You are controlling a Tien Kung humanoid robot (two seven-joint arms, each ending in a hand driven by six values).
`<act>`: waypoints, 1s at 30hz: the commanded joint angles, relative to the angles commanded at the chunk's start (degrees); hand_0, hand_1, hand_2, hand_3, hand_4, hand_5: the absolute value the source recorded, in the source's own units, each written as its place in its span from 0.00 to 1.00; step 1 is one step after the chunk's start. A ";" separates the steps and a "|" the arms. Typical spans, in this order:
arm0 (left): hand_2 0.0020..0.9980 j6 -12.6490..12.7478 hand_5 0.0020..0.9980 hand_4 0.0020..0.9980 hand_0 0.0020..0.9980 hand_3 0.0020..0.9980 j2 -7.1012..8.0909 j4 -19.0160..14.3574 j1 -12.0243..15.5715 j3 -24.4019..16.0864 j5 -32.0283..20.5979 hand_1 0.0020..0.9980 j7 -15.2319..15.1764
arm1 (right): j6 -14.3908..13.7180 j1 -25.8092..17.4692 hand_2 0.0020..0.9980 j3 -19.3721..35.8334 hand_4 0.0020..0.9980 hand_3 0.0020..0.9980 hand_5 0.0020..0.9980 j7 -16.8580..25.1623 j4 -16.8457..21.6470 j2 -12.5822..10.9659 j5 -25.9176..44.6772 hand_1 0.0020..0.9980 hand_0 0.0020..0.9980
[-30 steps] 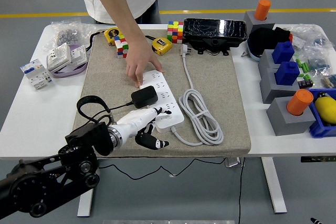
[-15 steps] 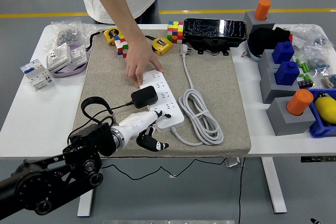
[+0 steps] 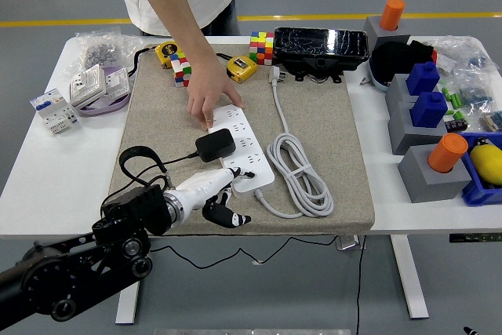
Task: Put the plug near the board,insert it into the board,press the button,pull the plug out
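A white power strip lies on the grey mat, running from upper left to lower right. A black plug adapter sits in its middle sockets, its black cord looping left. My left hand rests at the strip's near end, one white finger stretched out and touching the strip's button, the other fingers curled below. A person's hand presses down on the strip's far end. The strip's own white cable lies coiled to the right.
Rubik's cubes, tape measures and a black box line the mat's far edge. Grey blocks with blue and orange pieces stand at the right. White sockets lie at the far left.
My left hand has shifted slightly and its extended finger now touches the strip's near end. The person's hand and the plug have not moved.
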 joint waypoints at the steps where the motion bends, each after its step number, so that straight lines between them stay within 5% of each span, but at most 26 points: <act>1: 0.12 0.85 0.23 0.81 0.08 0.81 0.01 0.14 0.06 -0.27 -1.70 0.07 -1.70 | -0.01 0.00 0.66 0.00 0.90 0.56 0.42 0.01 -0.01 0.01 -0.01 0.64 0.54; 6: 0.12 8.64 0.23 0.81 0.08 0.77 -0.27 2.01 0.69 -1.30 -7.58 0.07 -12.22 | -0.02 0.09 0.66 -0.04 0.90 0.56 0.42 0.02 -0.02 0.01 0.01 0.64 0.54; 12: 0.13 19.46 0.25 0.80 0.08 0.79 -1.20 6.43 1.01 -0.89 -20.64 0.07 -26.62 | -0.01 0.15 0.66 -0.03 0.90 0.56 0.42 0.00 -0.10 0.14 0.08 0.64 0.54; 15: 0.13 21.10 0.25 0.80 0.08 0.79 -1.42 7.70 1.42 -0.62 -27.68 0.07 -33.20 | -0.02 0.16 0.66 -0.05 0.90 0.56 0.42 0.00 -0.07 0.11 0.06 0.64 0.54; 30: 0.13 21.61 0.28 0.80 0.08 0.77 -1.38 7.97 1.79 0.04 -30.62 0.07 -34.05 | -0.05 0.13 0.66 -0.20 0.90 0.56 0.42 0.01 -0.05 0.13 0.10 0.64 0.54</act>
